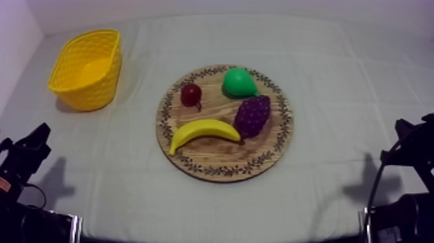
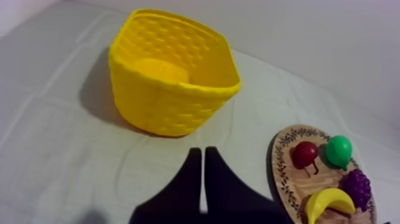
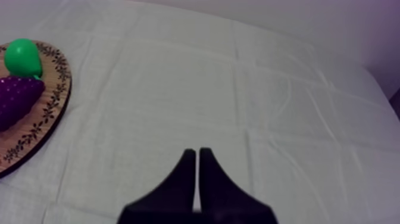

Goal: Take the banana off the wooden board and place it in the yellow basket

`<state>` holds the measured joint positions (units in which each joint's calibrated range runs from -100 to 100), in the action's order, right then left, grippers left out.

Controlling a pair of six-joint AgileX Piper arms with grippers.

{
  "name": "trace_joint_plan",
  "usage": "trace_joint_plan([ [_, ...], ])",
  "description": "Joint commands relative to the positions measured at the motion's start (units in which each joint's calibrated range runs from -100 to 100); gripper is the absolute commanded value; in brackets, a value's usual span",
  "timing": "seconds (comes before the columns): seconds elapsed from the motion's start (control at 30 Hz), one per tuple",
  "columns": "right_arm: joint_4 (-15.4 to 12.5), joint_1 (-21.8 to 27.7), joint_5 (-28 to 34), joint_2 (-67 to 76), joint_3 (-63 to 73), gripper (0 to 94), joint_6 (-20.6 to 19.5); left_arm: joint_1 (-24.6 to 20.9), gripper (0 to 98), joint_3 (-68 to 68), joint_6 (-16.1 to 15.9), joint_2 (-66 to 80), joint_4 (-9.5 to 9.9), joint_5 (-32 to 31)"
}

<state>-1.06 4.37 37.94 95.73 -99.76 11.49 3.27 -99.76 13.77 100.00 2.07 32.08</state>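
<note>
The yellow banana (image 1: 203,131) lies on the front left of the round wooden board (image 1: 271,152), beside the purple grapes (image 1: 252,116). The yellow basket (image 1: 87,68) stands empty at the far left of the table. My left gripper (image 1: 39,137) is raised at the left edge, well short of the board; its fingers lie together as a narrow wedge (image 2: 202,154), pointing between the basket (image 2: 172,77) and the board (image 2: 286,173), with the banana (image 2: 327,202) off to the side. My right gripper (image 1: 405,126) rests low at the right edge, shut (image 3: 197,154) over bare cloth.
A green pear (image 1: 239,82) and a small red fruit (image 1: 190,94) sit on the far half of the board. The pear (image 3: 22,56) and grapes (image 3: 18,98) also show beside my right gripper's view of the board (image 3: 50,113). Grey-white cloth surrounds everything.
</note>
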Motion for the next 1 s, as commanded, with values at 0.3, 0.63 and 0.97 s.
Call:
trace_joint_plan([
  [0.3, 0.0, 0.0, 0.0, 0.0, 0.0, 0.3, 0.0, -0.1, 0.1, 0.3, -0.8, 0.0, -0.15, 2.0],
  [0.63, 0.0, 0.0, 0.0, 0.0, 0.0, 0.3, 0.0, -1.6, 0.1, 5.2, -6.3, -3.4, -2.45, 1.5],
  [0.97, 0.0, 0.0, 0.0, 0.0, 0.0, 0.3, 0.0, 0.8, 0.1, 24.3, -12.2, -19.0, -2.54, -0.7],
])
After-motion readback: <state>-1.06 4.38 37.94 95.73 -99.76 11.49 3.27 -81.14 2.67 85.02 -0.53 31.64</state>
